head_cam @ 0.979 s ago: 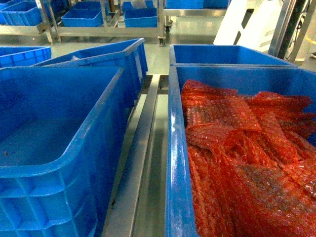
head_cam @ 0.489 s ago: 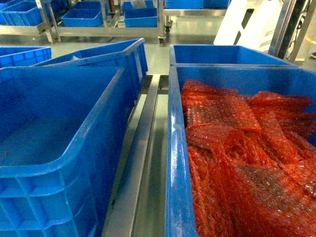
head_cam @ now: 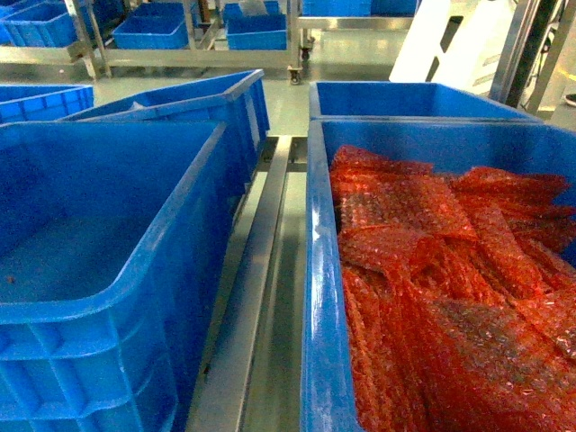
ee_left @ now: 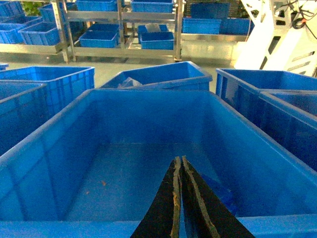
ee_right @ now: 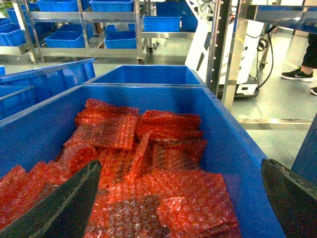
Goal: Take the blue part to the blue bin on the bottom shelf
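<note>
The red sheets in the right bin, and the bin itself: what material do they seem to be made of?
The red sheets look like plastic bubble wrap: translucent, glossy, covered in small raised bubbles, with creased, overlapping edges. The right bin looks like moulded hard plastic: uniform blue, smooth walls with a soft sheen and a thick rolled rim. The exact plastic cannot be told.

Head and wrists above bins (head_cam: 310, 270)

Red bubble-wrap bags (head_cam: 441, 279) heaped in right crate; person's black sneakers (ee_right: 303, 74) on floor, far right.
</note>
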### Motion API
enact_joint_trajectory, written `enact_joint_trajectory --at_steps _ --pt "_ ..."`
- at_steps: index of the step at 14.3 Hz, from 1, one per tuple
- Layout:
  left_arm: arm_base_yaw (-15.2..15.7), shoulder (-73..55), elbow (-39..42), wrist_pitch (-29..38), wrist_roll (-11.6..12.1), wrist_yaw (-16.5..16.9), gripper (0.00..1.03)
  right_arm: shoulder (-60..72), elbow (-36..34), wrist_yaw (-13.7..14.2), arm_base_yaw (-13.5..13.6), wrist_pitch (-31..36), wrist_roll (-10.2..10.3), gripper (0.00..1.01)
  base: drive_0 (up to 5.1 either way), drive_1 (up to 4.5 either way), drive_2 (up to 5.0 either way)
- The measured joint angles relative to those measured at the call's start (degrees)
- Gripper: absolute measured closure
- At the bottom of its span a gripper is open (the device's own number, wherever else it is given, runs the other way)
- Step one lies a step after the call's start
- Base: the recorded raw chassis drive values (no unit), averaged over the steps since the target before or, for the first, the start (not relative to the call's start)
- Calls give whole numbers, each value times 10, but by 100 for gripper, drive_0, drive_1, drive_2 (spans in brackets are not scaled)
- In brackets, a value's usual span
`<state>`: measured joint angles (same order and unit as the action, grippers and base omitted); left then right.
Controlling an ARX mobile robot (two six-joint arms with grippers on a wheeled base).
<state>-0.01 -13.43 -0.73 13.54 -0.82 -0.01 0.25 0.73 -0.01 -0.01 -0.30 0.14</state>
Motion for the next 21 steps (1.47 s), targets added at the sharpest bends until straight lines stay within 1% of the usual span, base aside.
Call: enact_joint_trajectory --at_steps 4,5,6,9,10,11,13,14,15,17,21 --pt "0 38 0 -38 0 0 101 0 0 0 0 0 0 3 0 0 0" --pt "0 70 -1 -87 0 0 101 0 0 0 0 0 0 3 0 0 0" --pt "0 131 0 -137 0 0 101 0 0 0 0 0 0 3 0 0 0" --pt "0 130 0 -138 2 0 101 0 0 0 0 0 0 3 0 0 0" --pt "0 130 0 -138 2 0 94 0 0 0 0 0 0 3 0 0 0" --pt "0 130 0 -138 2 0 79 0 0 0 0 0 0 3 0 0 0" --pt "0 130 0 -138 2 0 56 0 0 0 0 0 0 3 0 0 0" --pt "0 130 0 -138 2 0 41 0 0 0 0 0 0 3 0 0 0" --pt "0 130 0 -138 2 0 30 0 0 0 0 0 0 3 0 0 0" --pt "0 130 0 -138 2 0 5 0 0 0 0 0 0 3 0 0 0" --pt "0 130 0 -138 4 0 5 0 0 0 0 0 0 3 0 0 0"
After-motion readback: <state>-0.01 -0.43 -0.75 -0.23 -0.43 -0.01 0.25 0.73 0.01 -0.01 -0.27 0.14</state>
